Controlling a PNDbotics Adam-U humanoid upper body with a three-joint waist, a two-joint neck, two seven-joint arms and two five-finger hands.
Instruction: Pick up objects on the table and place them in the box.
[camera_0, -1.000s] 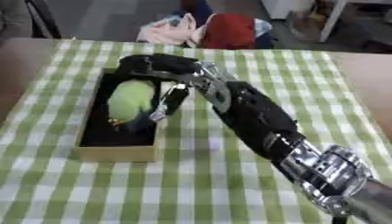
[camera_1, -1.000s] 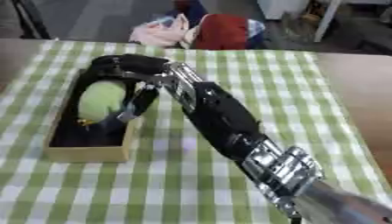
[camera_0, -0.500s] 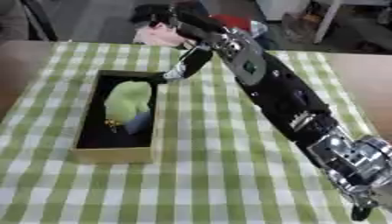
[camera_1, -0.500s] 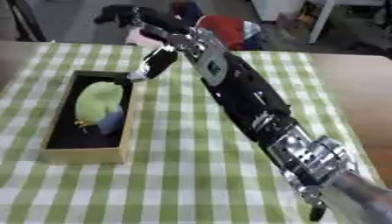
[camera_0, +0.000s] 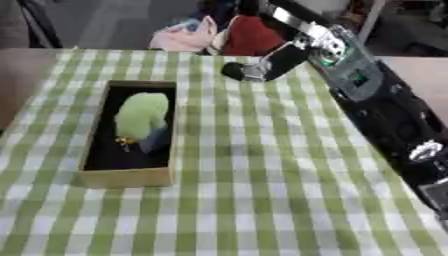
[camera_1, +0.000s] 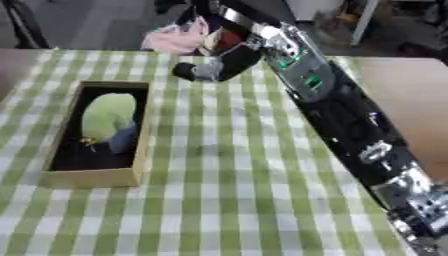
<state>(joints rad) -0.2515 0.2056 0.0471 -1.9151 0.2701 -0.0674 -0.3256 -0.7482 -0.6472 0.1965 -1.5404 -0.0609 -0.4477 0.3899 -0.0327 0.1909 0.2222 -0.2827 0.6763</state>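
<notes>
Checked cloth (camera_0: 262, 200) — box (camera_0: 129, 176), green object (camera_0: 142, 114) inside

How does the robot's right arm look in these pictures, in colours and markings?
The right arm is mostly black, with a grey panel carrying small green markings near the wrist and silver metal joints at the lower end. Only a black thumb with a silver band is clear on the right hand.

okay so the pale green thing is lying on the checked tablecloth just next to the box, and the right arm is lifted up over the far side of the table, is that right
Not quite. The pale green thing lies inside the box, on its dark floor, not on the checked tablecloth beside it; the left eye view shows the box walls around it. The rest holds: the right arm is raised over the far side of the table, its right hand above the cloth.
</notes>
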